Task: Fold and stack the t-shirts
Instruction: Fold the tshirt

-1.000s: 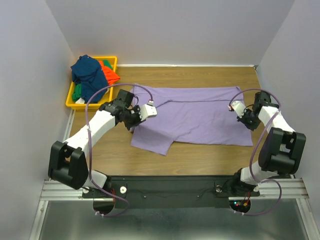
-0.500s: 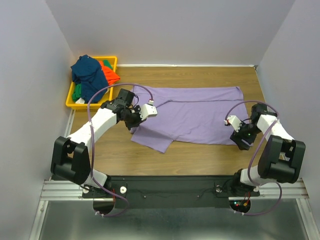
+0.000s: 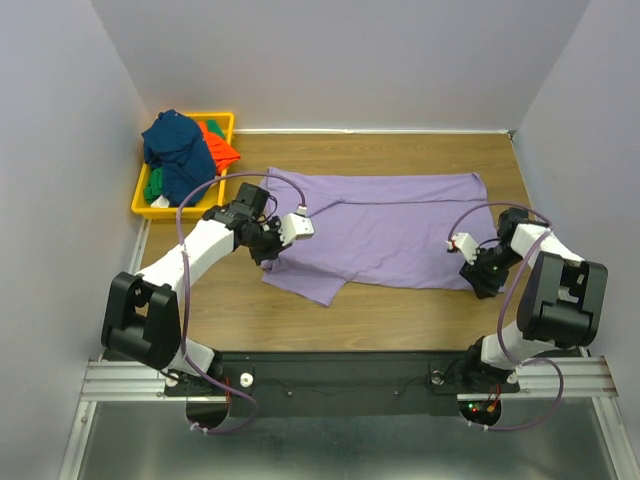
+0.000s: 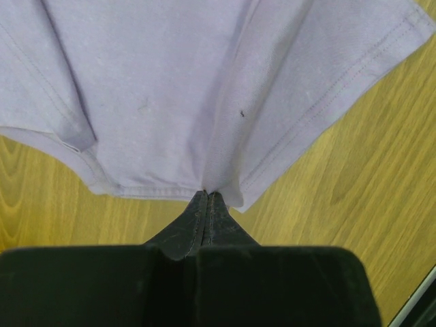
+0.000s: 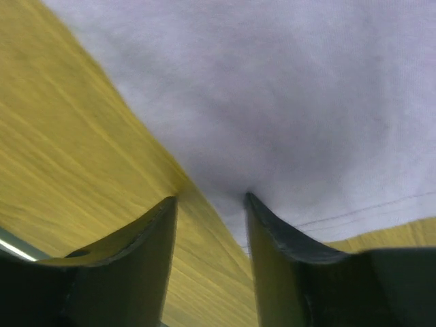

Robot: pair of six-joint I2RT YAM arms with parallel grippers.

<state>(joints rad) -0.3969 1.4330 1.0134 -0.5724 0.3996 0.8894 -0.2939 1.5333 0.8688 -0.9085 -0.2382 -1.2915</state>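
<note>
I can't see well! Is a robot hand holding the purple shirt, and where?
The left gripper pinches the lavender t-shirt at its edge. The right gripper is open beside the cloth, holding nothing.

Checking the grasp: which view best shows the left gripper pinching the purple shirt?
Left wrist: the left gripper is shut on the lavender shirt at its hem, close up. Top external shows it small; right wrist misses it.

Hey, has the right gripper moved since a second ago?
Yes. The right gripper has shifted toward the near edge of the table, now at the lavender t-shirt's near right corner.
</note>
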